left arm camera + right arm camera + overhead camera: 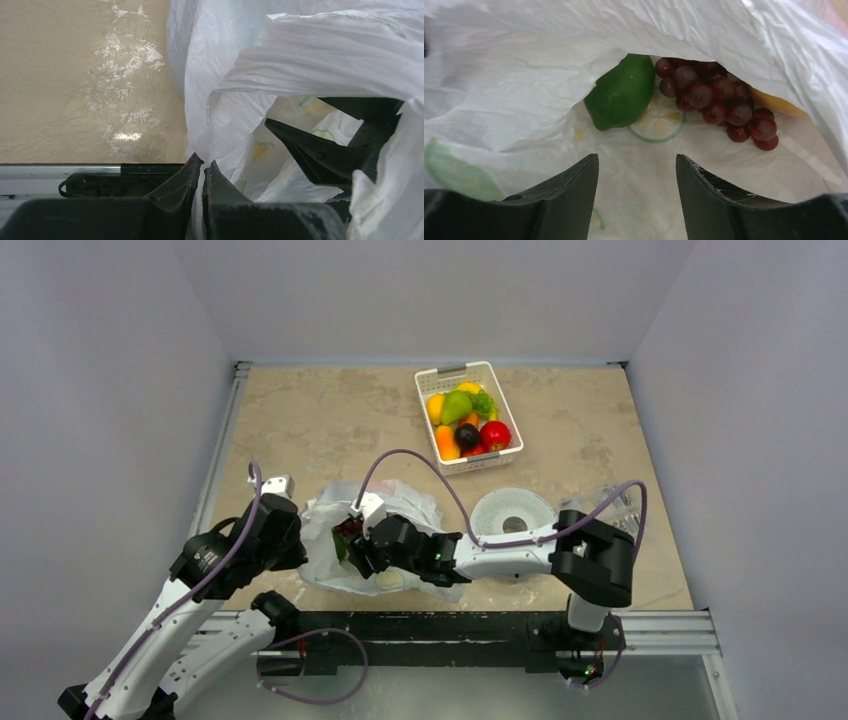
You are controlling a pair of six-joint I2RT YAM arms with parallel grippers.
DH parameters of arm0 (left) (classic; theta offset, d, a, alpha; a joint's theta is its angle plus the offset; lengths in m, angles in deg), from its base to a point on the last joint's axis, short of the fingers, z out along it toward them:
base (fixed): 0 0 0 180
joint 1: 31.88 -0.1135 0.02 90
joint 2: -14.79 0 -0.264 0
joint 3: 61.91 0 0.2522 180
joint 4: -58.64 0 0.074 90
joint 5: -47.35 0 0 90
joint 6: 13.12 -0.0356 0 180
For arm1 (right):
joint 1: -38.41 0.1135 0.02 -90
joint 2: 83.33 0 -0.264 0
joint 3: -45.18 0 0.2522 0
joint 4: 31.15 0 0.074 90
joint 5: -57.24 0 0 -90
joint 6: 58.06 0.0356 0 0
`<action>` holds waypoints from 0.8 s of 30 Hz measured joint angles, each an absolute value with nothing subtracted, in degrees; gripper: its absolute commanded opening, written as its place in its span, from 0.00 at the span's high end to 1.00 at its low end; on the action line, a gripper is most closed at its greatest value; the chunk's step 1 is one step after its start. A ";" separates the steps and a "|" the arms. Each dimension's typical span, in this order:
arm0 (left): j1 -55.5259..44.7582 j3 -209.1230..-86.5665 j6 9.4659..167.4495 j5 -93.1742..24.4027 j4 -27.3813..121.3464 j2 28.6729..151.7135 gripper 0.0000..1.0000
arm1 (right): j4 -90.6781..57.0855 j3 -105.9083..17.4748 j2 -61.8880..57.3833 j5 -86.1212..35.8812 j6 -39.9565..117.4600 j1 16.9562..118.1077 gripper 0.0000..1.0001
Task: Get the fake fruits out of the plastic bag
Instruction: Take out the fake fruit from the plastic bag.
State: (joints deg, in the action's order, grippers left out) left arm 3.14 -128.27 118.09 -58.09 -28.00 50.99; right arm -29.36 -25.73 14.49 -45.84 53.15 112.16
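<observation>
The right gripper's (637,161) jaws stand wide inside the plastic bag (524,75). Just beyond them lie a glossy green avocado-like fruit (621,92) and a dark red grape bunch (719,102) beside it. The left gripper (202,167) pinches the crinkly bag's rim near the table's (300,420) near edge.

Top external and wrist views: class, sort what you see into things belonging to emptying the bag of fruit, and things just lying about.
Job: plastic bag; green fruit; dark red grape bunch; left pincer, shut on the bag; right pincer, open.
Lying about: white basket; white ring.
</observation>
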 measured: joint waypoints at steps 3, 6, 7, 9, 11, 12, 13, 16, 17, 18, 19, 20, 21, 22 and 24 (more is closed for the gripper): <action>3.14 -128.27 118.09 -58.11 -28.02 50.95 1.00 | -33.05 -25.90 17.74 -48.60 52.06 112.16 0.35; 3.14 -128.27 118.11 -58.11 -28.02 50.80 1.00 | -36.70 -26.12 20.48 -50.83 50.24 112.16 0.33; 3.16 -128.27 118.11 -58.11 -28.00 50.80 1.00 | -37.88 -26.23 21.24 -51.74 49.61 112.16 0.32; 3.19 -128.27 118.11 -58.11 -28.02 50.82 1.00 | -39.63 -26.67 22.36 -53.38 48.34 112.16 0.31; 3.19 -128.27 118.11 -58.11 -28.02 50.82 1.00 | -41.12 -27.28 23.16 -55.00 47.12 112.16 0.30; 3.19 -128.27 118.11 -58.09 -28.00 50.84 1.00 | -41.66 -27.61 23.34 -55.85 46.40 112.16 0.29; 3.19 -128.27 118.09 -58.11 -28.00 50.84 1.00 | -42.17 -27.78 23.34 -56.33 45.78 112.16 0.28; 3.23 -128.27 118.09 -58.11 -28.02 50.86 1.00 | -45.34 -28.15 23.38 -57.86 43.27 111.94 0.26; 3.27 -128.27 118.09 -58.11 -28.02 50.88 1.00 | -46.32 -28.24 23.49 -58.21 42.55 111.88 0.26; 3.34 -128.27 118.11 -58.11 -28.02 50.93 1.00 | -47.28 -28.48 23.91 -58.63 41.87 111.88 0.26; 3.40 -128.27 118.11 -58.11 -28.02 50.93 1.00 | -48.22 -28.85 24.50 -58.83 41.35 111.83 0.25; 3.40 -128.27 118.11 -58.11 -28.02 50.95 1.00 | -48.81 -29.33 25.33 -58.87 41.00 111.83 0.25; 3.40 -128.27 118.13 -58.13 -28.02 50.95 1.00 | -49.18 -29.66 26.09 -58.87 40.84 111.83 0.25; 3.40 -128.27 118.15 -58.13 -28.02 50.99 1.00 | -49.60 -29.90 27.03 -58.85 40.76 111.83 0.26; 3.40 -128.27 118.26 -58.20 -28.02 51.21 1.00 | -49.75 -30.03 28.69 -58.78 40.69 111.83 0.26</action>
State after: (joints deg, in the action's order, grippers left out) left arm 3.40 -128.27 118.26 -58.20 -28.02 51.21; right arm -49.75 -30.03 28.69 -58.78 40.69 111.83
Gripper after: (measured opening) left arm 0.009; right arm 0.744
